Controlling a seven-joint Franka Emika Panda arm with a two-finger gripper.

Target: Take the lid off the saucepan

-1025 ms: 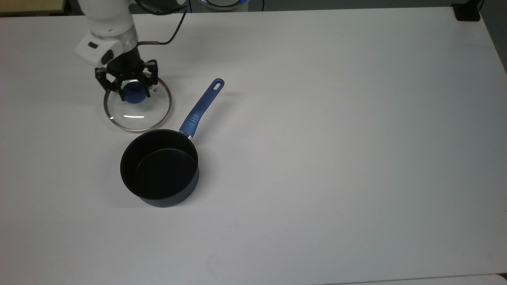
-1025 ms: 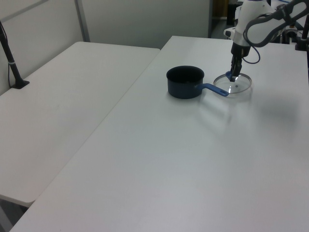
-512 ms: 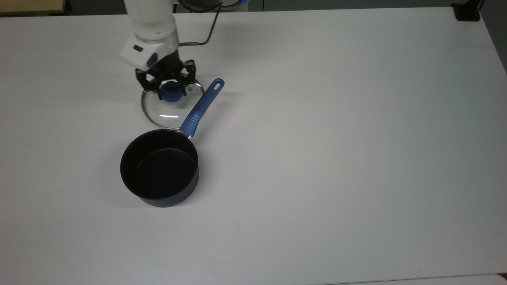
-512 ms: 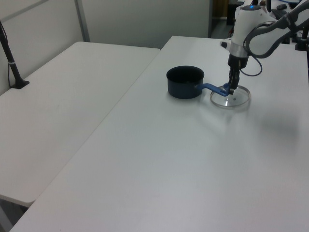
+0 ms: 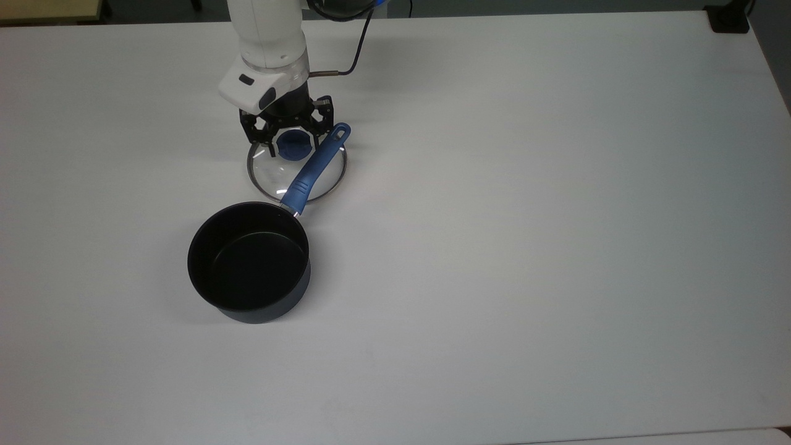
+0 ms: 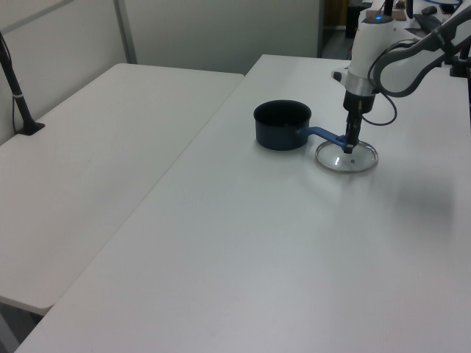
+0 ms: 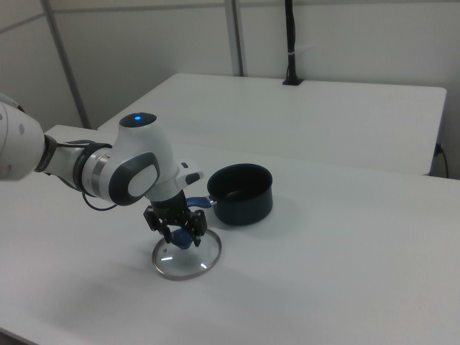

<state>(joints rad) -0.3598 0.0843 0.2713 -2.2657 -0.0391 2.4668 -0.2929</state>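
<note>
The saucepan (image 5: pixel 247 262) stands uncovered on the white table, dark navy with a black inside, and its long blue handle (image 5: pixel 315 164) points toward the arm. The clear glass lid (image 5: pixel 266 174) with its metal rim lies on the table at the handle's far end and overlaps the handle in the top view. I cannot tell whether lid and handle touch. My gripper (image 5: pixel 291 141) points straight down, opening around the lid's blue knob (image 5: pixel 290 148). From the side, the lid (image 6: pixel 346 157) sits on the table beside the saucepan (image 6: pixel 282 125), under my gripper (image 6: pixel 349 145). In the right view the lid (image 7: pixel 187 257) lies in front of the saucepan (image 7: pixel 241 194).
The white table (image 5: pixel 525 247) stretches wide toward the top view's right and front. A black block (image 5: pixel 729 18) sits at its far right corner. A second white table (image 6: pixel 96 147) adjoins it, with a black clamped post (image 6: pixel 18 88) at its edge.
My gripper has carried the lid toward the top view's right, from beside the handle to across its end. The saucepan has stayed put.
</note>
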